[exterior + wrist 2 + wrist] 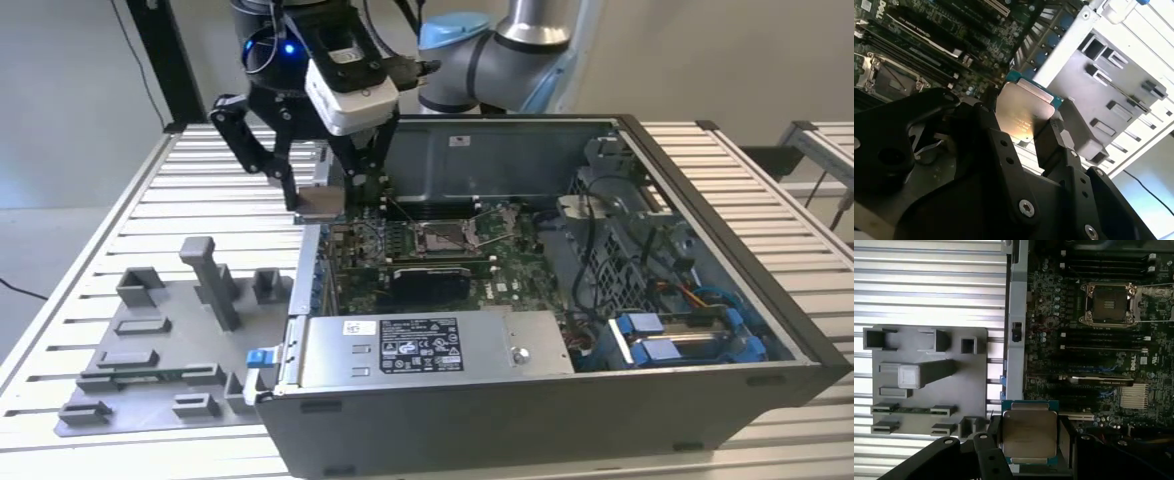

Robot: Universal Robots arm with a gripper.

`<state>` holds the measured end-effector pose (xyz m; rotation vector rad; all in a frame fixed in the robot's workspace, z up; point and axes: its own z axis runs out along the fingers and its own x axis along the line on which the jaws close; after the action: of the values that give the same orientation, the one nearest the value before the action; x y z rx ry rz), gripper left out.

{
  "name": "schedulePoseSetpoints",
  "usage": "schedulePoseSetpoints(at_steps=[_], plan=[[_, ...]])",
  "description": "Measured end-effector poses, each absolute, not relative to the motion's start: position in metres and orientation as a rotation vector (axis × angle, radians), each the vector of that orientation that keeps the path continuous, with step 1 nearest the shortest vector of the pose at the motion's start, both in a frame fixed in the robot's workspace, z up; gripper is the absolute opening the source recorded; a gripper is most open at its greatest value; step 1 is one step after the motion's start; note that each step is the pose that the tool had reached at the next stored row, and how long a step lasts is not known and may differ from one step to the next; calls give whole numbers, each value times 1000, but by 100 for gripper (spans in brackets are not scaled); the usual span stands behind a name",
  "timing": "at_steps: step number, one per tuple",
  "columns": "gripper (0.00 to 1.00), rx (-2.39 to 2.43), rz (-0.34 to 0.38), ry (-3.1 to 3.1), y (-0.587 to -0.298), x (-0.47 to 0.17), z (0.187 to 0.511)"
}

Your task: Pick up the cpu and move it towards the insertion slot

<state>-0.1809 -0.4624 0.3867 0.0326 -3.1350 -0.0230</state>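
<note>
The cpu [1029, 435] is a thin, flat square chip with a shiny metal top and a blue-green edge. It looks light and stiff, but I think it is easy to hurt, so it is best held by its side edges and not by its flat faces. That is how the claw [1030, 440] has it: in both wrist views the black fingers [1056, 137] press on two facing edges of the cpu, so the claw is clamped on it. The smooth top looks slippery, so a loose hold could let it slide out. In the exterior view the claw [324, 195] hangs in the upper left of the frame, over the left wall of the open computer case [694, 390], with the cpu [320, 203] lifted up in the air and held about level. The arm [494, 50] reaches in from the top of the frame and the claw points down. The insertion slot [445, 237] sits near the middle of the frame on the green motherboard [514, 275] inside the case, a bit apart from the cpu. In the first wrist view the insertion slot [1108, 304] is in the upper right and the cpu is at the bottom middle. The grey tray [167, 345] with its blocks lies on the ribbed tabletop [94, 250] at the lower left of the exterior view.
</note>
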Motion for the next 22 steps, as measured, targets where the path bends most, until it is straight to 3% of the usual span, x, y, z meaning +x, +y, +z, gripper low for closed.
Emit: schedulePoseSetpoints(at_steps=[22], plan=[[0,33,-23,-3135,-462,-125,387]])
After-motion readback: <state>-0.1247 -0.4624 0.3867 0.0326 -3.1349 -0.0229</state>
